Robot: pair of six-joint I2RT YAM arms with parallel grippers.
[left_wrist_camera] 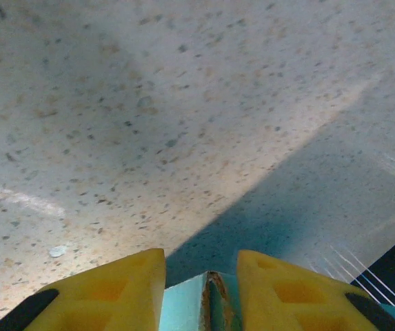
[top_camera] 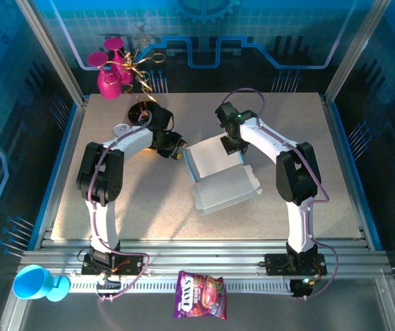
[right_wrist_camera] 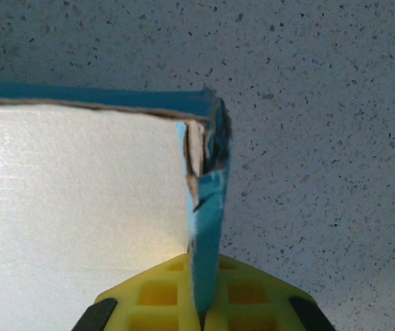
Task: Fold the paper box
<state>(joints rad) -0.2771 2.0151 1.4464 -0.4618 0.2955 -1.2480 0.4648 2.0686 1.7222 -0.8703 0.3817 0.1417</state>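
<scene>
The paper box [top_camera: 225, 185] lies at the table's middle, light blue outside and pale inside, with low walls raised along its back and left sides. My left gripper [top_camera: 180, 150] is at the box's back left corner. In the left wrist view that folded corner [left_wrist_camera: 187, 303] fills the gap between the yellow fingers [left_wrist_camera: 125, 289]; my left gripper [left_wrist_camera: 200, 256] is still part open. My right gripper [top_camera: 235, 148] pinches the upright right wall [right_wrist_camera: 209, 221] near the back right corner. It [right_wrist_camera: 203, 265] is shut tight on that wall beside the white floor panel [right_wrist_camera: 80, 193].
The speckled table [top_camera: 149, 207] is bare to the left and in front of the box. Pink cups and gold scissors [top_camera: 114, 69] stand at the back left. A blue cup [top_camera: 35, 283] and a purple candy bag [top_camera: 200, 295] lie by the front rail.
</scene>
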